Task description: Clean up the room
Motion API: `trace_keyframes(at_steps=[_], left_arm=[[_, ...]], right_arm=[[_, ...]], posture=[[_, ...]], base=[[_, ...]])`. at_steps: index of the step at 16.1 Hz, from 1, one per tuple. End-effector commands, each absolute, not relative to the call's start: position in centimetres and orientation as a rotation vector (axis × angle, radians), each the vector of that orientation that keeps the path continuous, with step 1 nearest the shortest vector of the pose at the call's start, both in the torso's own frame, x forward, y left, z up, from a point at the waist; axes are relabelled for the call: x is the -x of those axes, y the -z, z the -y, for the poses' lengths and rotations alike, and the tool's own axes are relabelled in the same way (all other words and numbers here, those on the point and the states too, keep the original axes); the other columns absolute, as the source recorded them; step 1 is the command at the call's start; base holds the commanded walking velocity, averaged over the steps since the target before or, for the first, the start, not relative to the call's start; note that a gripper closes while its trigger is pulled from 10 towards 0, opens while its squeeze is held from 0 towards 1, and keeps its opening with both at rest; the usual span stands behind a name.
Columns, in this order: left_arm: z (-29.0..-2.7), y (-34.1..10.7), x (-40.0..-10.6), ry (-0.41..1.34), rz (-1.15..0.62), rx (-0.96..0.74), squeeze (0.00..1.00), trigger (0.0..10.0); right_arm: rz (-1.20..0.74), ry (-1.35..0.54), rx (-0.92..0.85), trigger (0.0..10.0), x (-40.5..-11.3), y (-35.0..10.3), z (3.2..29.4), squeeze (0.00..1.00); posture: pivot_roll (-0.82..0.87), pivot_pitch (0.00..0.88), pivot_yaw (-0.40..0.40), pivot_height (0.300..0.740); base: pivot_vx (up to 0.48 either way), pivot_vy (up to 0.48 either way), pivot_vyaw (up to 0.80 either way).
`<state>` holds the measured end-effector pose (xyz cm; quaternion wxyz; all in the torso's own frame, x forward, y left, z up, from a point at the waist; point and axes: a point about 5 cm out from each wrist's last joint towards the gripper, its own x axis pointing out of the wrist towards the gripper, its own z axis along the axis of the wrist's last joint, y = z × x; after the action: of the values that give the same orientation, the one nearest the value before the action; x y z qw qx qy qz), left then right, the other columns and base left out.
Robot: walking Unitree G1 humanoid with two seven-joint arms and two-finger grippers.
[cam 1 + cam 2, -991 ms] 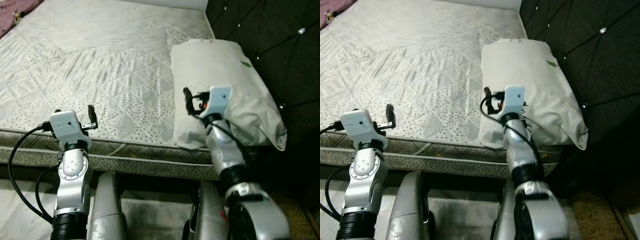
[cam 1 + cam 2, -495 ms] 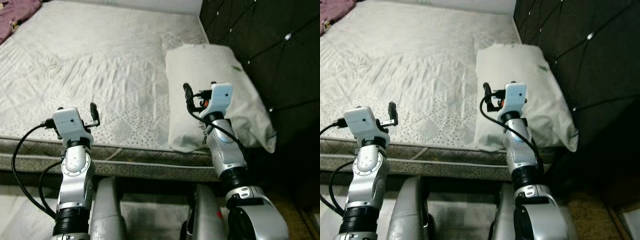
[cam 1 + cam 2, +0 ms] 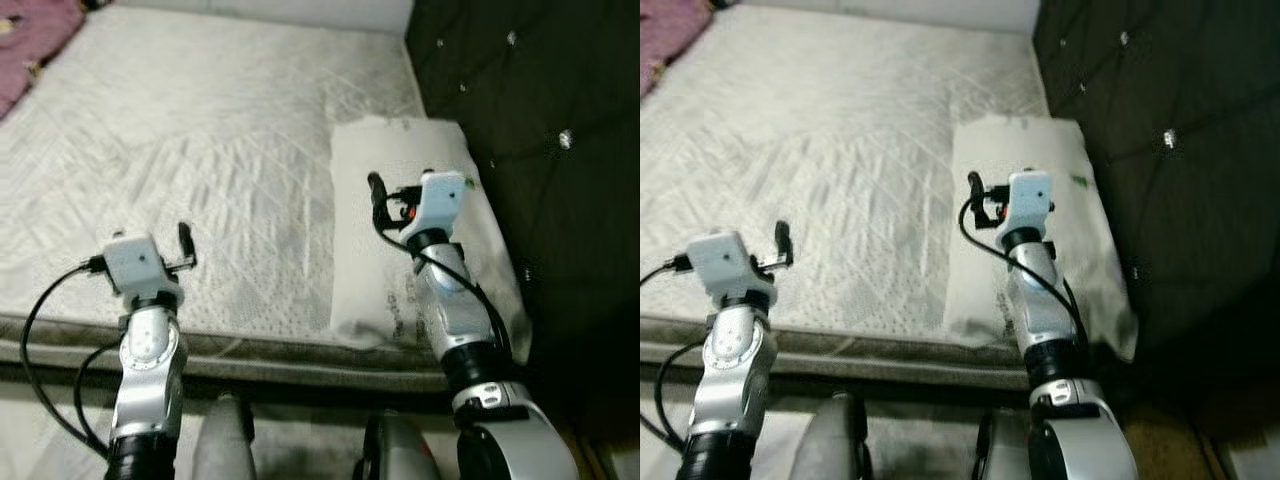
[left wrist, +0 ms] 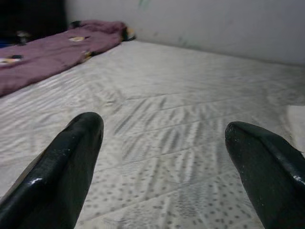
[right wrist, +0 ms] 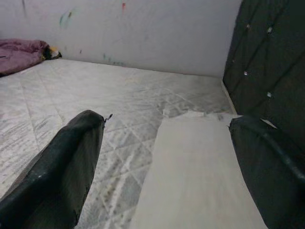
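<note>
A white pillow lies flat on the grey-white quilted mattress, against the dark tufted headboard. My right gripper hovers over the pillow's middle, open and empty; in the right wrist view the pillow lies between and beyond its black fingers. My left gripper hangs over the mattress near its front edge, also open with nothing in it; its wrist view looks across the bare mattress. A purple blanket is bunched at the bed's far left corner.
The headboard stands along the bed's right side. A pale wall with small colour marks runs behind the bed. The mattress's front edge is just before my body. The purple blanket lies far off along the wall.
The whole picture has shifted: the bed's front edge sits lower in view and less of my legs shows. Both grippers have risen, fingers still apart.
</note>
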<state>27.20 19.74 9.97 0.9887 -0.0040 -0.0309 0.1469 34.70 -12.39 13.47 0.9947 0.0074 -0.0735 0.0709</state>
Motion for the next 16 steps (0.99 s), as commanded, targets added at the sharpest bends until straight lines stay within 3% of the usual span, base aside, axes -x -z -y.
trace_keyframes(at_steps=[1,5,16], left_arm=[[-19.5,-10.1,-26.9,-0.286,0.061,0.007,0.0,10.0],[-19.0,-10.2,-27.6,-0.254,0.059,0.005,0.0,10.0],[-18.5,-10.2,-28.2,-0.259,0.046,0.018,0.0,10.0]], right_arm=[[0.141,-0.164,-0.014,10.0,-34.3,-13.3,12.4,0.0],[0.155,-0.156,-0.006,10.0,-34.1,-13.5,12.4,0.0],[0.135,-0.128,0.01,10.0,-34.8,-13.7,12.7,0.0]], posture=[[0.02,0.0,-0.04,0.7],[0.01,0.0,-0.036,0.738],[0.0,0.0,-0.051,0.74]], base=[[0.0,0.0,0.0],[0.0,0.0,0.0],[0.0,0.0,0.0]])
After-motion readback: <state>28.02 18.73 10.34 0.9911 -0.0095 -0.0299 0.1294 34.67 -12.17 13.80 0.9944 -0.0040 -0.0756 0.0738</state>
